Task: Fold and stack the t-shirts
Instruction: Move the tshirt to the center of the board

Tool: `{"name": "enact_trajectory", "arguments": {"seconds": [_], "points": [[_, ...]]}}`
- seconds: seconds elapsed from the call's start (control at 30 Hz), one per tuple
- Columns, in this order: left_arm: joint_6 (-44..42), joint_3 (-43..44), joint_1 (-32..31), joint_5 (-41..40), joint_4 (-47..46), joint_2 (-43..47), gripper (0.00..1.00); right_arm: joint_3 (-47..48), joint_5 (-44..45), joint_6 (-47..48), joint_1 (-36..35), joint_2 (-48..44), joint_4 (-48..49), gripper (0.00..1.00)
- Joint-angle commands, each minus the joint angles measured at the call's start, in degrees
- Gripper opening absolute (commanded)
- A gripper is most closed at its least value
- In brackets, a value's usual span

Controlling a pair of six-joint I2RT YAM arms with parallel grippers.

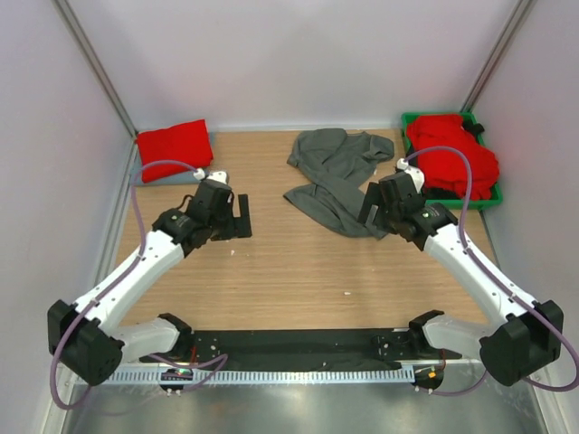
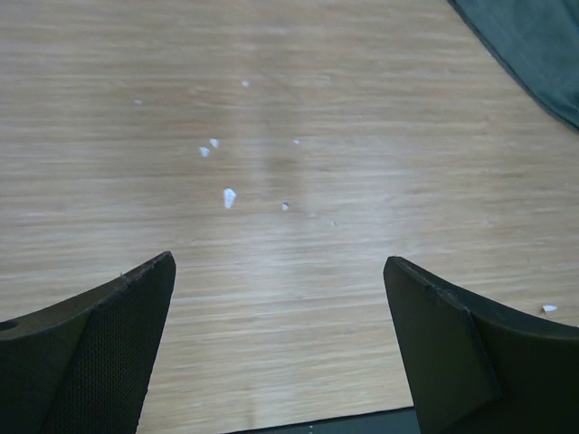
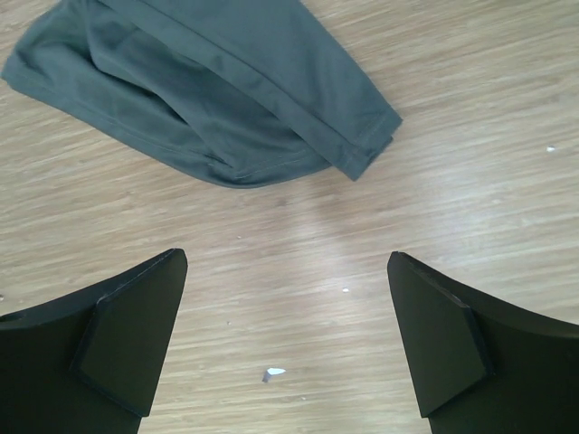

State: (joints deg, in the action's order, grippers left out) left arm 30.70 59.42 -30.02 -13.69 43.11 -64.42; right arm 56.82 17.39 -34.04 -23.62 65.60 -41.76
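Top external: a crumpled grey shirt (image 1: pixel 339 181) is seen upper centre on the desk (image 1: pixel 289 280), a folded red shirt (image 1: pixel 174 145) upper left, and red shirts (image 1: pixel 452 161) in the bin (image 1: pixel 489 202) upper right.
Left wrist: the left gripper (image 2: pixel 280 271) is spread empty.
Right wrist: the right gripper (image 3: pixel 288 267) is released below the grey shirt.

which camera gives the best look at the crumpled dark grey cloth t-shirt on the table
The top external view: the crumpled dark grey cloth t-shirt shows almost whole there, on the wooden table. The right wrist view shows only one end, close up; the left wrist view shows just a corner.
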Motion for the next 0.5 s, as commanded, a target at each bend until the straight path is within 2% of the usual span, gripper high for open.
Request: {"name": "enact_trajectory", "arguments": {"seconds": [0.0,0.13,0.27,0.4,0.47], "points": [[5.6,-2.0,-1.4,6.1,-11.4,-3.9,0.97,-1.2,-3.5,-0.5,-0.1,1.3,4.0,1.00],[5.7,1.0,-1.6,7.7,-17.3,-12.6,0.89,-3.8,-5.2,-0.2,-0.1,-0.1,6.1,1.00],[3.7,8.8,-1.6,7.7,-21.7,-23.5,0.76,-5.2,-6.7,-0.2,-0.1,0.0,6.5,1.00],[3.3,16.2,-1.6,10.0,-21.7,-36.1,0.74,-6.2,-4.8,-0.1,0.0,1.2,7.1,1.00],[4.5,17.7,-1.6,11.6,-22.0,-37.4,0.73,-6.1,-1.5,-0.5,0.5,2.7,6.9,1.00]]}}
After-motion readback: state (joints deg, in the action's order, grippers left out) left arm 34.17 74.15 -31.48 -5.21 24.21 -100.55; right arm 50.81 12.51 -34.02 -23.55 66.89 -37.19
